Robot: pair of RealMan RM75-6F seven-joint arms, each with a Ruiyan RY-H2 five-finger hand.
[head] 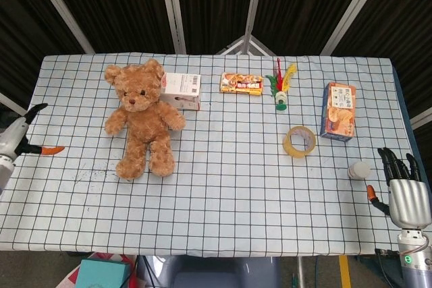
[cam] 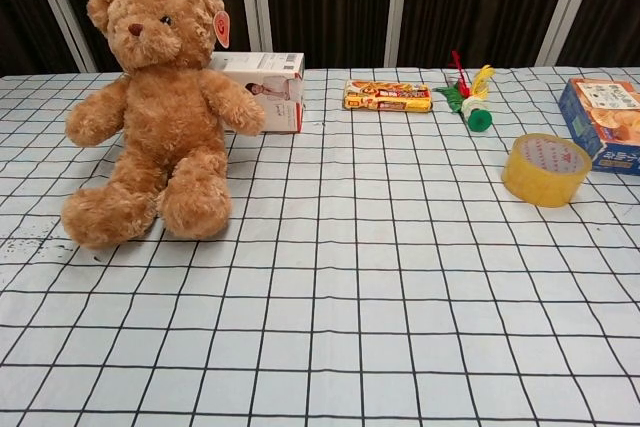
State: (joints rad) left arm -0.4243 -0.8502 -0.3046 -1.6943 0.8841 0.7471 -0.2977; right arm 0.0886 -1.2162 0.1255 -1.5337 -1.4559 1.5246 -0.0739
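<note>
At far left of the head view, my left hand [head: 19,138] hangs spread, holding nothing, well apart from the teddy bear [head: 140,118] (sitting upper left on the table [head: 229,187]). My right hand [head: 403,190] rests at lower right, fingers apart, near a small white cylinder [head: 358,170].

Teddy bear [head: 144,121] sits upper left on the checked table [head: 223,200]; left hand [head: 19,137] at left edge, fingers spread, well apart from it.
</note>
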